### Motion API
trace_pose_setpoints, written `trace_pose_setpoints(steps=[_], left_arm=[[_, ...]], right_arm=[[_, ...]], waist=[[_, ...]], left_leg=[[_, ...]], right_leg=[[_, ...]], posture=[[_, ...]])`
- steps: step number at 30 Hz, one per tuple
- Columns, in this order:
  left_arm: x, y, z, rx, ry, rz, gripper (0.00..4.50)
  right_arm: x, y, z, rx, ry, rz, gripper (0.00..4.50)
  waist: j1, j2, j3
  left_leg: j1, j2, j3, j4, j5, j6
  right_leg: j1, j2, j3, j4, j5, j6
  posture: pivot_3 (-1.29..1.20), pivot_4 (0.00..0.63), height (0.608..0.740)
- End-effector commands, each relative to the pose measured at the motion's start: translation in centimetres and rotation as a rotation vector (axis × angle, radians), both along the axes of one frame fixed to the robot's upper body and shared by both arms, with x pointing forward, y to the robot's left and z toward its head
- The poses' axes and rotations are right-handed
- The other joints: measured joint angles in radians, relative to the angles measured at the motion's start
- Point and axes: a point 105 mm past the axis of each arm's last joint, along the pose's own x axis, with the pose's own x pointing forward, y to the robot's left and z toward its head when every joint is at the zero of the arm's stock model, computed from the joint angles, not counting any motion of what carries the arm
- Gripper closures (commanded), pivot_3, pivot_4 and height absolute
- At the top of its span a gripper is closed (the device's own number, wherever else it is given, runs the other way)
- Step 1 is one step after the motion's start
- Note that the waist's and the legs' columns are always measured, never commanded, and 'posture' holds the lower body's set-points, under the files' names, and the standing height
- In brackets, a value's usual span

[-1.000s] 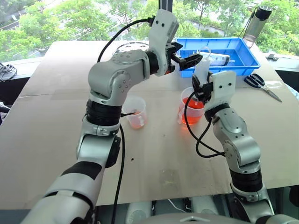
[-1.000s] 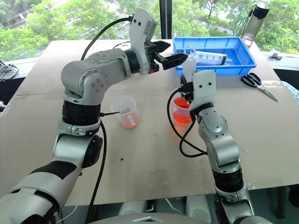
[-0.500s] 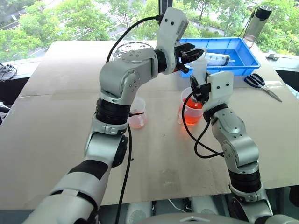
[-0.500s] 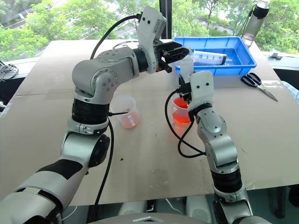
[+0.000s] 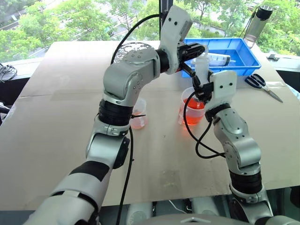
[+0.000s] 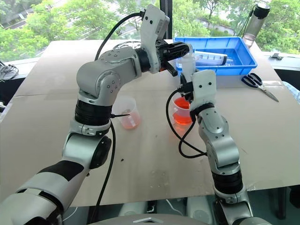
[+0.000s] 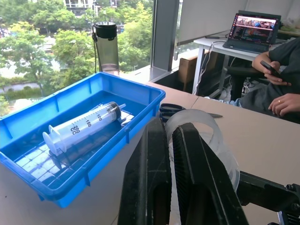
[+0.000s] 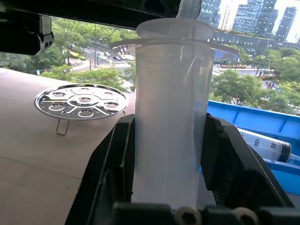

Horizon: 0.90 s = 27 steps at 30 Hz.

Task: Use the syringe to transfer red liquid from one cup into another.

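Observation:
The syringe (image 8: 171,122) stands upright over the wider handled beaker (image 5: 191,111), which holds bright red liquid (image 5: 193,115). My right gripper (image 5: 202,91) is shut on the syringe's clear barrel, and the tip is hidden behind that hand. Above it, my left gripper (image 7: 169,126) reaches in level, shut on the plunger's clear ring (image 7: 206,133) at the syringe's top (image 5: 202,62). The smaller narrow cup (image 5: 138,115), with paler pinkish liquid, stands on the table to the left, partly behind my left arm.
A blue tray (image 5: 241,63) at the back right holds a fatter printed syringe (image 7: 84,124). Scissors (image 5: 260,83) lie right of the tray and a dark bottle (image 5: 258,22) stands behind it. A round metal rack (image 8: 82,101) sits at the back. A person (image 7: 276,79) sits at a desk beyond.
My left gripper has swung right to the top of the syringe and gone from open to shut on the plunger ring. The right gripper and the syringe barrel have stayed put.

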Motion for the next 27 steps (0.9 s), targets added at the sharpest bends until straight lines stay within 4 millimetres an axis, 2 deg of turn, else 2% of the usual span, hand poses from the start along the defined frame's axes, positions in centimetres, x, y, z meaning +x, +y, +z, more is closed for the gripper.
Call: trace_pose_setpoints(steps=[1, 6, 15, 27], left_arm=[[-0.7, 0.3, 3.7, -0.056, -0.15, 0.0, 4.5], [-0.9, 0.1, 3.4, -0.041, -0.163, -0.021, 4.5], [-1.0, -0.1, 2.6, -0.019, -0.149, -0.032, 4.5], [-1.1, -0.1, 2.5, -0.002, -0.147, -0.025, 4.5]], right_arm=[[-0.8, 0.7, 0.5, 0.005, -0.015, 0.053, 2.99], [-1.1, 0.9, -0.6, -0.008, 0.027, 0.081, 2.99], [-1.4, 1.2, -1.3, -0.029, 0.067, 0.11, 2.99], [-1.5, 1.6, -2.1, -0.053, 0.117, 0.141, 2.99]], waist=[[0.0, 0.0, 0.0], [0.001, 0.0, 0.0], [0.0, 0.0, 0.0], [0.0, 0.0, 0.0]], left_leg=[[0.0, 0.0, 0.0, 0.0, 0.0, 0.0], [0.0, 0.0, 0.0, 0.0, 0.0, 0.0], [0.0, 0.0, -0.001, 0.0, 0.0, 0.0], [0.0, 0.0, -0.001, 0.0, 0.0, 0.0]], right_leg=[[0.0, 0.0, 0.0, 0.0, 0.0, 0.0], [0.0, 0.0, 0.0, 0.0, 0.0, 0.0], [0.0, 0.0, 0.0, 0.0, 0.0, 0.0], [0.0, 0.0, 0.0, 0.001, 0.0, 0.0]], posture=[[0.0, 0.15, 0.74], [0.0, 0.15, 0.74], [0.0, 0.15, 0.74], [0.0, 0.15, 0.74]])
